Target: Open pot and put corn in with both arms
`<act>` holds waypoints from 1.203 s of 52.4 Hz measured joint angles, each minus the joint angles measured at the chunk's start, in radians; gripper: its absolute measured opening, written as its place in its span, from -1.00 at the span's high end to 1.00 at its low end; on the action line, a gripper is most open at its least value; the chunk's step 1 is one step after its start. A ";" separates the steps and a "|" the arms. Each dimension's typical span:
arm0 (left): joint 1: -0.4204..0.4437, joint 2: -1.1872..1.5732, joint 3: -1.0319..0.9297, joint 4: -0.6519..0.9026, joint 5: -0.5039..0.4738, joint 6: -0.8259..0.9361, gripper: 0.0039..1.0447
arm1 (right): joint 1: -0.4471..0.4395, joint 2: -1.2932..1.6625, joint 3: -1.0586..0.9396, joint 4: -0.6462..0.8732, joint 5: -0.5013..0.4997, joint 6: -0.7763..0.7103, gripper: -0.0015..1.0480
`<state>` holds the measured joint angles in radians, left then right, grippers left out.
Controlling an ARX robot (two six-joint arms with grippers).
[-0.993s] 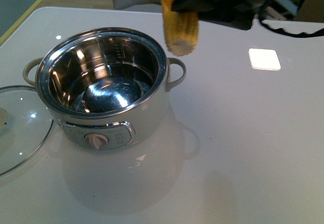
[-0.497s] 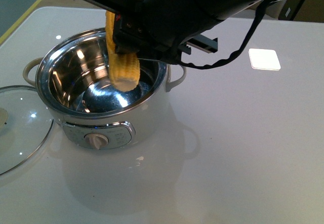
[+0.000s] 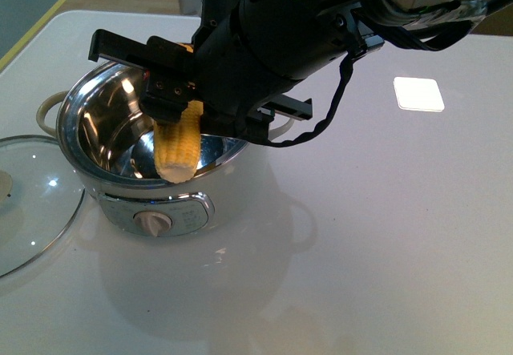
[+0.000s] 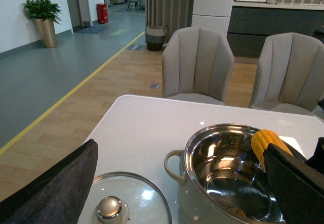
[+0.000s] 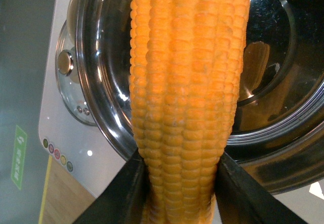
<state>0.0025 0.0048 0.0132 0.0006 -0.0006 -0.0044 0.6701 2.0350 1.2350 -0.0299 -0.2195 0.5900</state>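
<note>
The cream pot (image 3: 232, 188) stands open on the white table, its steel bowl bare. My right gripper (image 3: 172, 102) is shut on the yellow corn (image 3: 178, 151), holding it tilted over the pot's front rim, with the lower end above the opening. In the right wrist view the corn (image 5: 187, 92) fills the gap between the black fingers (image 5: 121, 193) above the pot (image 5: 283, 128). The left wrist view shows the pot (image 4: 202, 158), the corn (image 4: 266, 140) and my left gripper (image 4: 179, 148) open, above the table and holding nothing.
The glass lid (image 3: 32, 203) lies flat on the table left of the pot, its knob (image 4: 110, 207) up. A white square (image 3: 418, 94) sits at the back right of the table. Two grey chairs (image 4: 200, 62) stand beyond the far edge.
My right arm has carried the corn leftward and down, from above the pot's right handle to over the bowl, its tip now above the rim. Pot and lid have not moved.
</note>
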 joint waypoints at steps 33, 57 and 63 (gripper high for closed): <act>0.000 0.000 0.000 0.000 0.000 0.000 -0.88 | -0.098 -0.186 -0.130 0.042 0.079 -0.011 -0.83; 0.000 0.000 0.000 0.000 0.000 0.000 -0.88 | -0.524 -1.084 -0.610 -0.202 0.224 -0.247 -0.83; 0.000 0.000 0.000 0.000 0.000 0.000 -0.88 | -0.601 -1.277 -0.628 -0.336 0.222 -0.304 -0.83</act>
<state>0.0025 0.0048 0.0132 0.0006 -0.0002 -0.0044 0.0689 0.7578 0.6071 -0.3664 0.0021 0.2859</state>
